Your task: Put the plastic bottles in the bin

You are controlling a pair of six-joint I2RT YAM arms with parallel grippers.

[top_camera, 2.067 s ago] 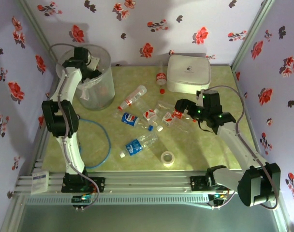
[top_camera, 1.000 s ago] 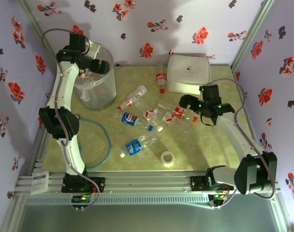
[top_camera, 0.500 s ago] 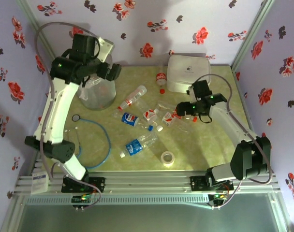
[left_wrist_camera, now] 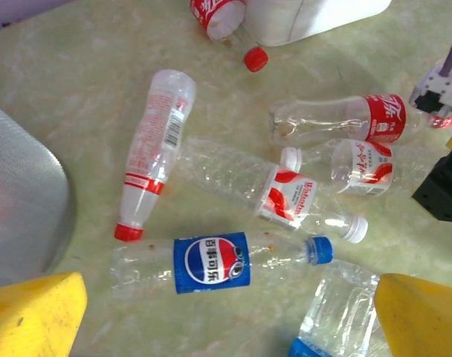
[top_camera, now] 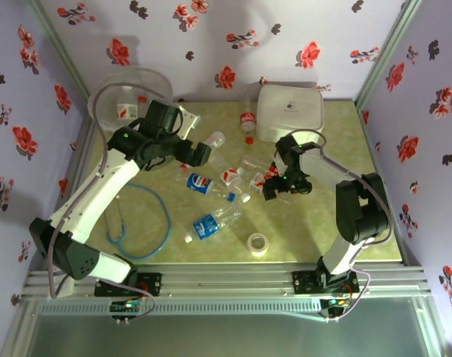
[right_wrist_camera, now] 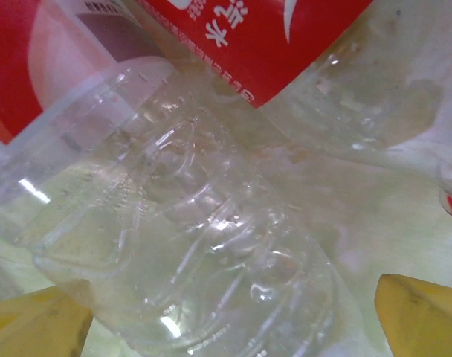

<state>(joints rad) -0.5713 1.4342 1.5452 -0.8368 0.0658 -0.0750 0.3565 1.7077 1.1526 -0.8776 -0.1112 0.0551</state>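
Several small clear plastic bottles [top_camera: 230, 178] with red or blue labels lie scattered in the middle of the pale green table [top_camera: 300, 238]. One more red-labelled bottle [top_camera: 124, 111] is inside the large clear cylindrical bin [top_camera: 148, 80], which stands at the far left corner. The left gripper [top_camera: 200, 154] hangs over the left side of the pile, its yellow fingers [left_wrist_camera: 33, 312] spread wide with nothing held; under it lies a bottle with a blue round logo [left_wrist_camera: 211, 260]. The right gripper [top_camera: 274, 190] is low at the right side of the pile, its jaws also apart. A crumpled clear bottle [right_wrist_camera: 211, 253] lies between its fingers; if they touch it, one cannot tell.
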